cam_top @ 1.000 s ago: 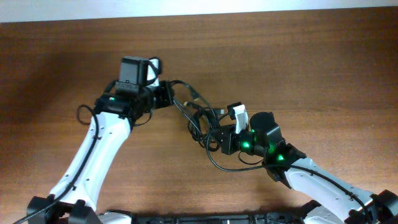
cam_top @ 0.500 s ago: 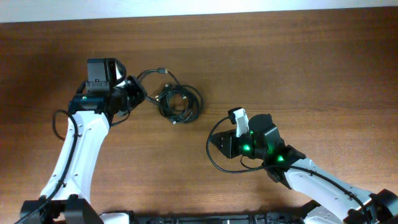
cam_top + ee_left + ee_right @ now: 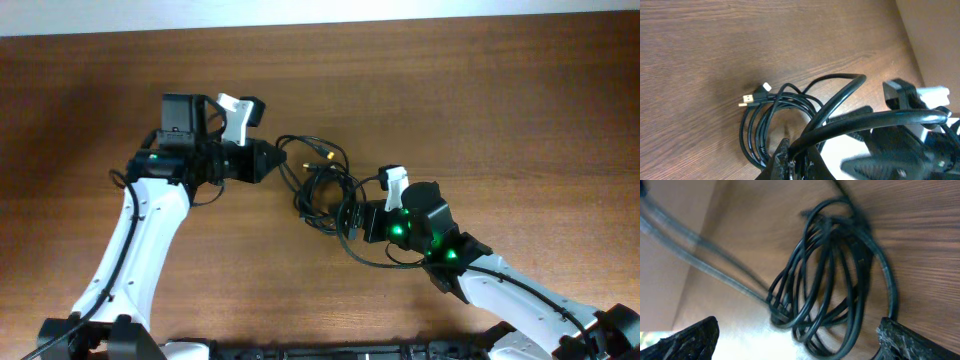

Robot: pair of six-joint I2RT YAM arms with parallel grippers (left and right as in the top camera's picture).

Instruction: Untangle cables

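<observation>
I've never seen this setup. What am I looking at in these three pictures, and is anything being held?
Two white robot arms work at a wooden table. The wide picture is taken from above. The other two come from cameras on each arm's wrist, looking past its own gripper. Above the table hangs a tangled bundle of thin black cables, one with a gold-tipped plug. The left gripper is shut on a strand leading from the bundle. The right gripper is open, its two fingers spread wide at the bundle's edge, holding nothing.
</observation>
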